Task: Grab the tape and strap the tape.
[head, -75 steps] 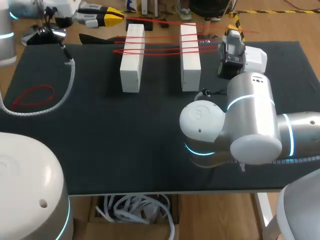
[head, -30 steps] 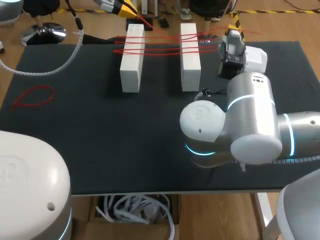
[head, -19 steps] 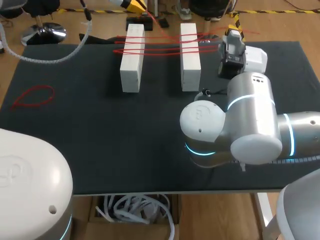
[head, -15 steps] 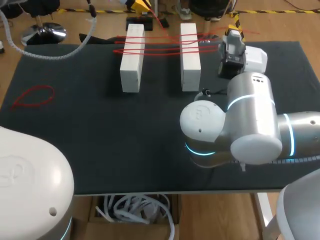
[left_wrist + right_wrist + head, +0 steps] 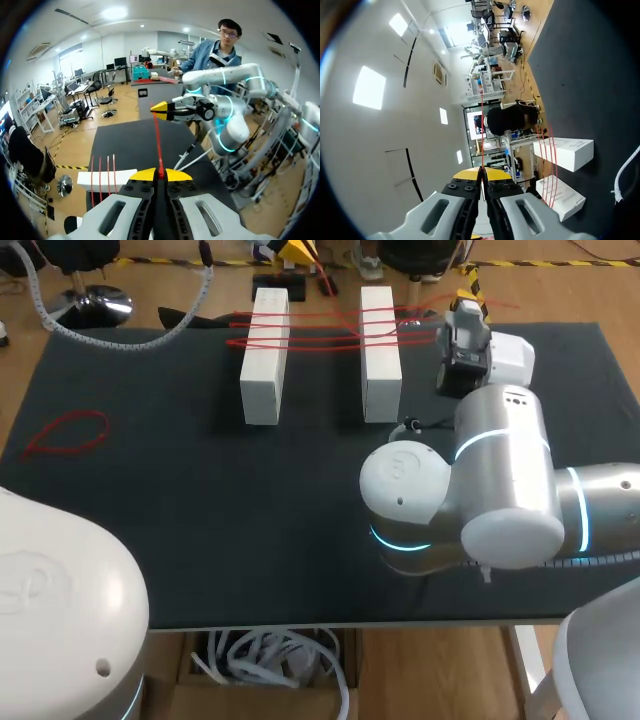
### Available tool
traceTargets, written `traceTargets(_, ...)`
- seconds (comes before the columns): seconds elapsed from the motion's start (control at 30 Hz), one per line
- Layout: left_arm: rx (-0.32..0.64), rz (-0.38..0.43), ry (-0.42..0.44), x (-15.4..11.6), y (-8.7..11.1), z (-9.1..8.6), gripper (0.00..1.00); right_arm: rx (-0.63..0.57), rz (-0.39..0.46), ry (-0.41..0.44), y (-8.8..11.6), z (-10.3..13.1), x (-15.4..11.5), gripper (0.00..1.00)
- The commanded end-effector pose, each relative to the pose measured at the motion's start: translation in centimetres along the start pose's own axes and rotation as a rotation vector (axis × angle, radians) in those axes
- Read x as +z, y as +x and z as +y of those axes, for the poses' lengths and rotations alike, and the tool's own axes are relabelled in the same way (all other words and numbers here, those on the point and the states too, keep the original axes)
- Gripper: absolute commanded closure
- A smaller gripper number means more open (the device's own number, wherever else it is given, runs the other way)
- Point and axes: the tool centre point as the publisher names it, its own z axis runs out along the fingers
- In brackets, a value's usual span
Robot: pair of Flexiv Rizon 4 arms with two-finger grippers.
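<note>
My left end effector (image 5: 160,174), top centre of the head view, pinches one end of the red tape (image 5: 156,135); my right end effector (image 5: 482,172), upper right, pinches the other end. More red strands (image 5: 320,330) lie across two white blocks (image 5: 265,355) upper middle of the tabletop (image 5: 200,510), a red loop (image 5: 65,432) at far left

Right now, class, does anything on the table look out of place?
One red loop lies alone on the left of the table, far from the blocks that carry the other tape. It looks dropped or left over.
</note>
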Motion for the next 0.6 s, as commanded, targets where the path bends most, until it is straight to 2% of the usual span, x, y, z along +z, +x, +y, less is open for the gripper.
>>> traceTargets(0.03, -0.004, -0.091, -0.012, -0.28, 2.09, -0.18, 1.00, -0.002, -0.008, 0.001, 0.32, 0.10, 0.01, 1.00)
traceTargets(0.6, 0.000, -0.121, -0.017, -0.22, 2.56, -0.55, 1.00, -0.002, -0.008, 0.001, 0.32, 0.10, 0.01, 1.00)
